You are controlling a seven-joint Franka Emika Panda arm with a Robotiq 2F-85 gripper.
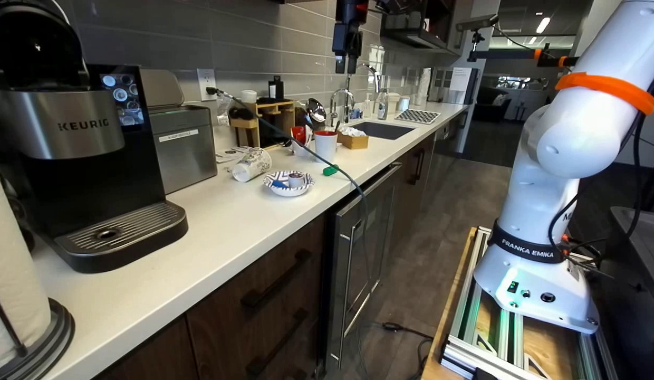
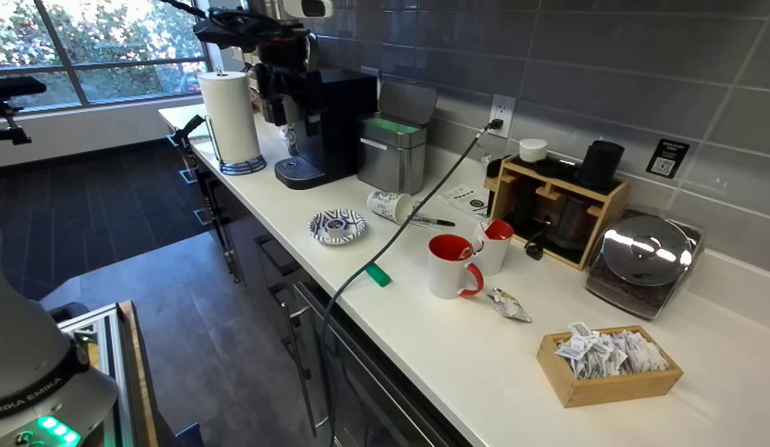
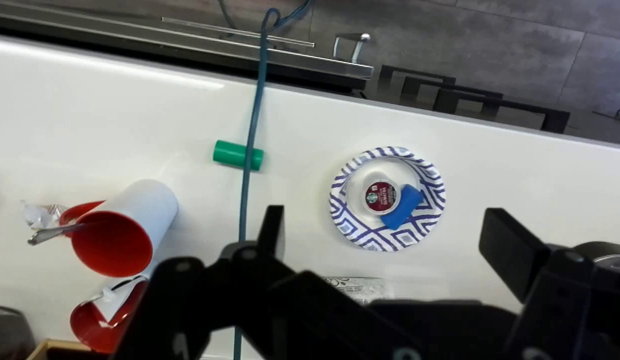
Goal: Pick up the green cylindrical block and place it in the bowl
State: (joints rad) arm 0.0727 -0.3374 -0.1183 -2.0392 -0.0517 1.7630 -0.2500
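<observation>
The green cylindrical block (image 3: 230,153) lies on its side on the white counter; it shows in both exterior views (image 1: 330,170) (image 2: 379,275). A dark cable crosses over one end of it in the wrist view. The bowl (image 3: 347,222) has a white and blue pattern and stands beside the block, a short way off; it shows in both exterior views (image 1: 288,192) (image 2: 355,232). It holds a coffee pod (image 3: 381,196) and a blue block (image 3: 402,206). My gripper (image 3: 384,218) is open and empty, high above the counter, and shows in both exterior views (image 1: 346,64) (image 2: 292,115).
The dark cable (image 3: 255,105) runs from the wall outlet across the counter and over its front edge. Red-and-white mugs (image 2: 447,273) stand near the block. A tipped paper cup (image 2: 391,205) lies behind the bowl. A coffee machine (image 1: 100,174) and a tea-packet box (image 2: 608,385) also stand there.
</observation>
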